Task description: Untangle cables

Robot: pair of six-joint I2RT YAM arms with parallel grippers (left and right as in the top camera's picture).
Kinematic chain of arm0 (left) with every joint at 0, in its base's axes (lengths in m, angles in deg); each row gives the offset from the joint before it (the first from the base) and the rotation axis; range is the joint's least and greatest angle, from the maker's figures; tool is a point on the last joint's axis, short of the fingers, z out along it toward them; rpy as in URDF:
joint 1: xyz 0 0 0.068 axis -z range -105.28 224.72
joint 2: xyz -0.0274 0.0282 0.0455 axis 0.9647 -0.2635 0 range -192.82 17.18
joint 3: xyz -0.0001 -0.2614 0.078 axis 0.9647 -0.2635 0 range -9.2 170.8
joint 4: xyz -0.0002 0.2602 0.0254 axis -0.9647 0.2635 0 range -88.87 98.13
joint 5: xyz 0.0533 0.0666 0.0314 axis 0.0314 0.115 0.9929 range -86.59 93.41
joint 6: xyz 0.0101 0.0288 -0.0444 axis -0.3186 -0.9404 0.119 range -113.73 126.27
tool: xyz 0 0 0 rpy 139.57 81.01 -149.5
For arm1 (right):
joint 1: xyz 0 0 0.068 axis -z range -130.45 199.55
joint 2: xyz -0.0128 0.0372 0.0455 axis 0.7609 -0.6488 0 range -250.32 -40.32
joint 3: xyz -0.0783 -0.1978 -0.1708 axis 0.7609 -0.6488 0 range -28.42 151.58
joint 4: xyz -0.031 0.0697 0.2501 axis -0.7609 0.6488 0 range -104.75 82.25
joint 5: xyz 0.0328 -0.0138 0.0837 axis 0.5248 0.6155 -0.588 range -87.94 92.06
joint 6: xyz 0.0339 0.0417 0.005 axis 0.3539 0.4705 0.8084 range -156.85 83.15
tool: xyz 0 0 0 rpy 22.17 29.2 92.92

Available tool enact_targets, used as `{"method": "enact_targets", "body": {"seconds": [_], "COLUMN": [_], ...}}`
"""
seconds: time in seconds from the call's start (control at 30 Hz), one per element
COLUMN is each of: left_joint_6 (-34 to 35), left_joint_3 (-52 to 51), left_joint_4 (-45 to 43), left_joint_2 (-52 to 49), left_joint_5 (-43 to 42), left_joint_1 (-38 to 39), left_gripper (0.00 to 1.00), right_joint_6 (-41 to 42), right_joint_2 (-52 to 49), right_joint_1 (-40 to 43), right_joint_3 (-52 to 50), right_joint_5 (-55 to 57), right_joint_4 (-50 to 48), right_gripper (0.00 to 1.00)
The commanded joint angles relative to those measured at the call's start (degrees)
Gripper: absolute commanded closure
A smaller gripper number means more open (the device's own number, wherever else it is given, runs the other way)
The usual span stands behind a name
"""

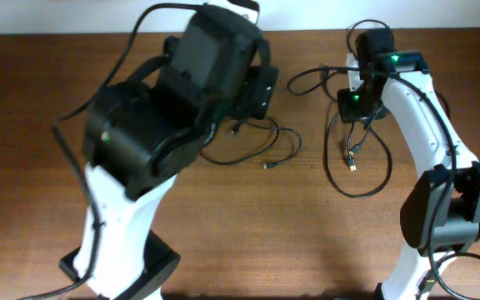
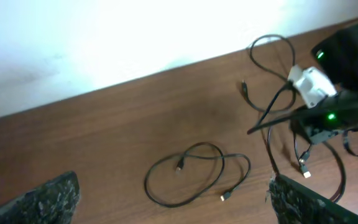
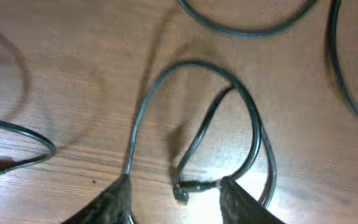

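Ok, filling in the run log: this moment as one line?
left fingers: open, above looped cable | right fingers: apart, cable plug below, ungripped

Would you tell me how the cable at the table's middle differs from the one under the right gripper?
The middle cable lies alone, no gripper at it; the right cable has its plug below the open jaws of the right gripper. Other cables lie close around the right cable, none around the middle cable. Both are thin, black, looped.
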Motion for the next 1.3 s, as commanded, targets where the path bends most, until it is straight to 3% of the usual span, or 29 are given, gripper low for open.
{"method": "enact_targets", "body": {"seconds": [0.0,0.2,0.27,0.7,0.73,0.77,0.8,1.13,1.17,1.2,1.23,1.27], "left_joint_6": [-0.6,-2.2,-2.3,-3.5,-3.5,-3.5,-3.5,-3.2,-3.3,-3.3,-3.3,-3.3], "left_joint_3": [0.9,0.9,0.9,0.7,0.3,-0.1,-0.9,-2.0,-2.0,-2.0,-2.0,-2.0], "left_joint_4": [0.1,0.1,0.1,0.1,0.1,0.1,0.1,0.1,0.1,0.1,0.1,0.1], "left_joint_2": [2.2,2.4,2.6,2.6,2.6,2.6,2.6,6.6,7.2,7.8,8.3,8.6], "left_joint_5": [1.2,1.5,1.5,1.4,1.4,1.4,1.4,1.4,1.4,1.4,1.4,1.2], "left_joint_1": [-0.1,-0.1,-0.1,-0.1,-0.1,-0.1,-0.1,-0.1,-0.1,-0.1,-0.1,-0.1], "left_gripper": [0.01,0.01,0.01,0.01,0.0,0.01,0.01,0.05,0.06,0.06,0.06,0.06], "right_joint_6": [0.3,1.8,1.8,1.8,1.8,1.4,1.4,1.4,1.4,1.4,1.4,1.4], "right_joint_2": [-0.9,-0.9,-0.9,-0.9,-0.9,-0.9,-0.9,-0.9,-0.9,-0.9,-0.9,-0.9], "right_joint_1": [0.6,0.6,0.6,5.4,5.2,5.2,5.2,5.2,5.3,5.3,5.3,5.3], "right_joint_3": [-4.7,-17.5,-17.4,-16.4,-16.0,-15.9,-15.9,-16.0,-16.0,-16.0,-16.0,-16.0], "right_joint_5": [1.6,1.8,1.9,1.7,1.2,-0.2,-0.9,-1.1,-1.0,-1.0,-1.0,-1.0], "right_joint_4": [-1.3,-10.5,-10.9,-10.5,-10.5,-10.6,-10.8,-12.3,-12.5,-12.5,-13.2,-14.1], "right_gripper": [0.47,0.46,0.17,0.12,0.15,0.48,0.96,0.96,0.82,0.2,0.01,0.01]}}
